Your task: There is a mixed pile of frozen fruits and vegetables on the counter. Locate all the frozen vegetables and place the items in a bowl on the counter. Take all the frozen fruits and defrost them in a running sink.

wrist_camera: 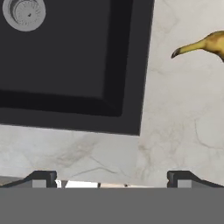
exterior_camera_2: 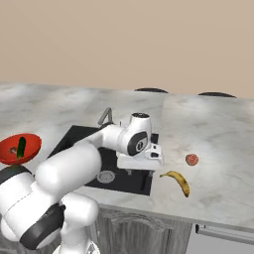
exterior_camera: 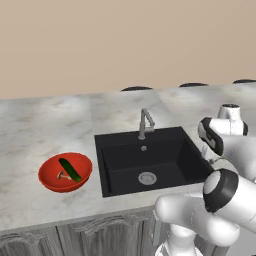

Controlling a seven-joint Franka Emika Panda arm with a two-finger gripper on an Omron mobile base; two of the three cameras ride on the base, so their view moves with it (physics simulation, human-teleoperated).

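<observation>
Banana [exterior_camera_2: 177,180] lies lengthwise toward the counter [exterior_camera_2: 213,149] front, seemingly; fingers [wrist_camera: 43,178] wide, empty.

The marbled counter [exterior_camera_2: 213,129] carried a red bowl [exterior_camera: 50,176] left of its sink [exterior_camera: 120,150] — banana [exterior_camera_2: 178,180] and red fruit [exterior_camera_2: 192,159] lay near its front edge.

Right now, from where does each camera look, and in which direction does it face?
Left base view: behind the arm's left, facing forward-down at sink and red bowl; white arm lower right.
Right base view: behind its right, facing banana and red fruit; arm lower left, gripper over the sink's edge.
Hand view: looks down along the fingertips at counter.
All share the sink.
</observation>
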